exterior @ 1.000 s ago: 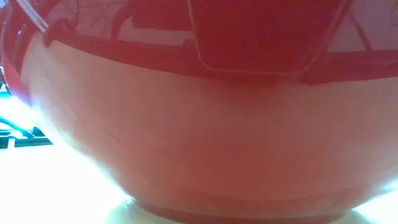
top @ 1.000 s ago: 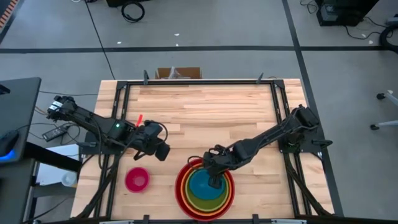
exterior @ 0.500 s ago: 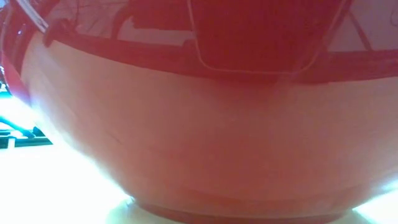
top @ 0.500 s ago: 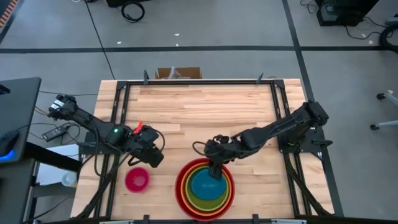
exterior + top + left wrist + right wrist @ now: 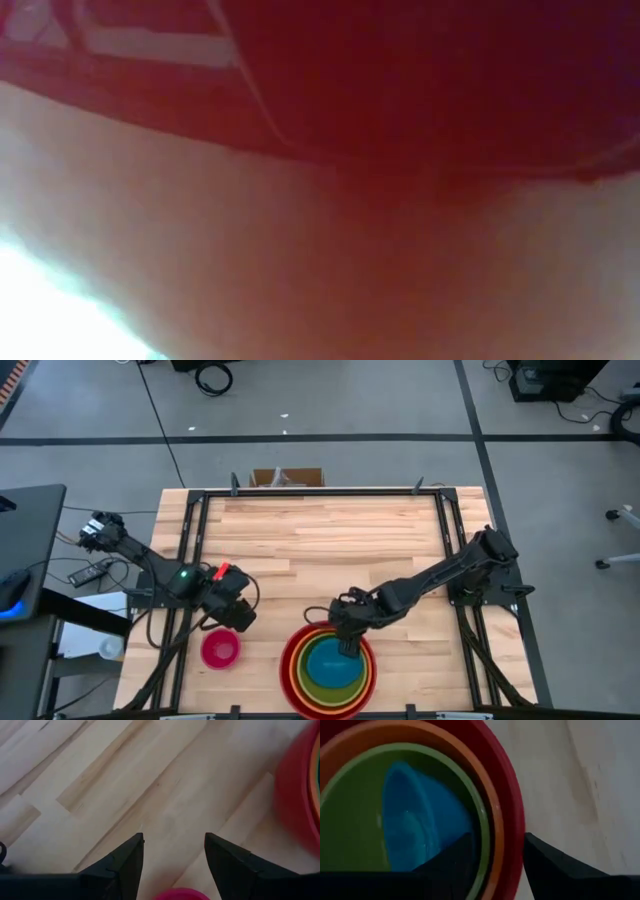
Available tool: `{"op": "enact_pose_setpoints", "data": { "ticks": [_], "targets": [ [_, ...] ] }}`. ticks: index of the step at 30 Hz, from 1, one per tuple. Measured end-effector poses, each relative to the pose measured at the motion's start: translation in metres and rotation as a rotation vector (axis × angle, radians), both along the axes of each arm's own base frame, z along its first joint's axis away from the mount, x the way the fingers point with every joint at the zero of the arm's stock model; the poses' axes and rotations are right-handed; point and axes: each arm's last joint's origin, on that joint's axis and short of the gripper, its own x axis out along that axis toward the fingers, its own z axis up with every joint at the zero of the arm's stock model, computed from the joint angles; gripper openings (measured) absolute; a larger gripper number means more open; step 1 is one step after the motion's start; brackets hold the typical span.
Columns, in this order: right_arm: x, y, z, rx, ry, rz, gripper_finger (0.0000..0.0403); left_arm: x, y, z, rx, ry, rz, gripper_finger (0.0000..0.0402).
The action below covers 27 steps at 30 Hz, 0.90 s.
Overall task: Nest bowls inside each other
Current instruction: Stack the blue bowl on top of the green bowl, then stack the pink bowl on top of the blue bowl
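Four bowls stand nested near the table's front edge: red (image 5: 287,665) outermost, then orange (image 5: 496,832), olive-green (image 5: 350,835) and blue (image 5: 330,668) innermost. The red wall (image 5: 320,250) fills the low view. My right gripper (image 5: 347,645) is open over the stack's far rim. One finger (image 5: 455,865) hangs over the green bowl's inside and the other (image 5: 555,865) outside the red rim. The small pink bowl (image 5: 220,649) rests alone on the wood to the left. My left gripper (image 5: 235,618) hovers open just beyond it, and the pink rim (image 5: 182,894) shows between its fingers. My right gripper points down and slants toward the near edge, with the stacked far rims (image 5: 512,835) between its open fingers. I cannot tell whether either finger touches a rim.
A cardboard box (image 5: 287,477) sits at the table's far edge. Black frame rails (image 5: 190,560) (image 5: 455,540) run along both sides. Bare wood (image 5: 320,540) covers the far half of the table.
My left gripper has moved toward the near-left, closer to the pink bowl, and tipped further down. My right gripper drew back toward the far edge, then returned over the stack's far rim. The nested stack has slid toward the near edge and looms larger in the low view.
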Motion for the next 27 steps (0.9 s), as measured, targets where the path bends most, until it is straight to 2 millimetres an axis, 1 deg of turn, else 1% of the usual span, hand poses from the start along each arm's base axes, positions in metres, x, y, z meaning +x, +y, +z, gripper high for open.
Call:
{"op": "enact_pose_setpoints", "data": {
  "ticks": [3, 11, 14, 17, 19, 21, 24, 27],
  "targets": [
    [-0.002, -0.003, 0.012, -0.015, -0.052, -0.022, 0.0174, -0.002, -0.003, 0.0, -0.006, 0.002, -0.016, 0.0211],
    [-0.009, -0.02, 0.035, -0.048, -0.12, -0.045, 0.0174, -0.004, -0.006, -0.001, -0.081, 0.049, -0.043, 0.021],
    [-0.011, -0.027, 0.04, -0.077, -0.125, -0.067, 0.0174, -0.011, -0.014, -0.002, -0.156, 0.148, -0.163, 0.021],
    [-0.012, -0.034, 0.045, -0.085, -0.138, -0.087, 0.0174, -0.022, -0.024, -0.008, -0.116, 0.237, -0.254, 0.021],
    [-0.011, -0.038, 0.046, -0.086, -0.14, -0.097, 0.0174, -0.029, -0.029, -0.016, -0.082, 0.284, -0.307, 0.021],
    [-0.011, -0.04, 0.046, -0.087, -0.138, -0.102, 0.0174, -0.037, -0.032, -0.033, -0.085, 0.333, -0.331, 0.021],
    [-0.011, -0.04, 0.046, -0.087, -0.138, -0.104, 0.0174, -0.047, -0.035, -0.063, -0.128, 0.404, -0.307, 0.021],
    [-0.011, -0.041, 0.046, -0.088, -0.138, -0.105, 0.0174, -0.05, -0.036, -0.085, -0.177, 0.397, -0.258, 0.021]
  ]
}}
